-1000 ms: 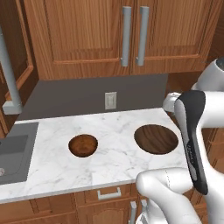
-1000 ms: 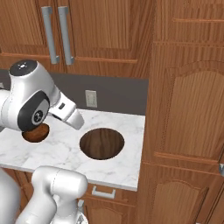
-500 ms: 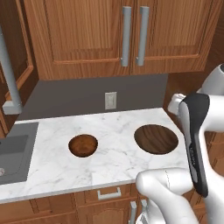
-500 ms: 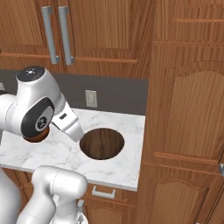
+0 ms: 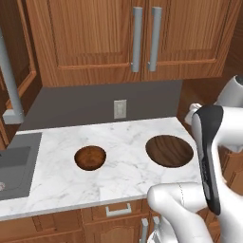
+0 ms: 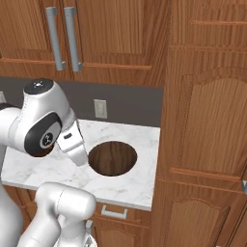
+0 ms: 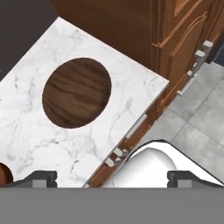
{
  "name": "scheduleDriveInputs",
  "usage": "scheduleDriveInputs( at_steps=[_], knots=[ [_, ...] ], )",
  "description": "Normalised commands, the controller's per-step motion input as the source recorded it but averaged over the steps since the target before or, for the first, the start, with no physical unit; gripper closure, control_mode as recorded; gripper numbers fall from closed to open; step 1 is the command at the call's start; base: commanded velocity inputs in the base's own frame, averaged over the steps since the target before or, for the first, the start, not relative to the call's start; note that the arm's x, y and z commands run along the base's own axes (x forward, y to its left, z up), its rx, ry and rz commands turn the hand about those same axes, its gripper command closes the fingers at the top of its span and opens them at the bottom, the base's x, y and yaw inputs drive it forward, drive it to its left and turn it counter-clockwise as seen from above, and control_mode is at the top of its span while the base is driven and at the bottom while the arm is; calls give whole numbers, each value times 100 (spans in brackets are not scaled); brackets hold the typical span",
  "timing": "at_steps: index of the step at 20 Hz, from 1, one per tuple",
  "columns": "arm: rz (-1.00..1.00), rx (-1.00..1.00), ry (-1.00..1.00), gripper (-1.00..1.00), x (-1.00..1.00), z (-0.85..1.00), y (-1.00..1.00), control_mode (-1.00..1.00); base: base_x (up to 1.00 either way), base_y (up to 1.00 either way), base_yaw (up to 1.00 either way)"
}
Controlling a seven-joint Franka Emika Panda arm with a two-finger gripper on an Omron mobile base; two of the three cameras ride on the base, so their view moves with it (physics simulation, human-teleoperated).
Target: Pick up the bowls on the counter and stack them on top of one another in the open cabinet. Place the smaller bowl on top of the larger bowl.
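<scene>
On the white marble counter (image 5: 128,178) the larger bowl (image 5: 169,151), wide and dark brown, rests near the right end. The smaller bowl (image 5: 90,157), reddish-brown, sits to its left, apart from it. In the hand view my gripper (image 7: 113,180) is open wide, with nothing between its fingertips (image 7: 41,178). It hangs well above the counter's front right corner and looks down on the larger bowl (image 7: 76,92), while a sliver of the smaller bowl (image 7: 3,174) shows at the lower left. Of the open cabinet I see the door with its grey bar handle (image 5: 9,80) at far left; its inside is hidden.
A dark grey sink (image 5: 14,163) is set into the counter's left end. Closed wall cabinets (image 5: 142,38) hang over the counter. A tall wooden cabinet (image 6: 207,120) walls off the right side. My white arm (image 6: 43,128) rises in front of the counter.
My arm has swung and the hand has dropped lower and toward the larger bowl in the right base view. Both bowls stay put and the gripper stays open.
</scene>
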Motion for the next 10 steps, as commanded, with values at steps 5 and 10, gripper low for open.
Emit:
scheduleDriveInputs(
  at_steps=[5,10],
  knots=[
    [-11,10,0,-100,0,-25,-16,-100,0,0,0],
    [-8,9,-2,-100,0,-34,-14,-100,0,0,0]
  ],
)
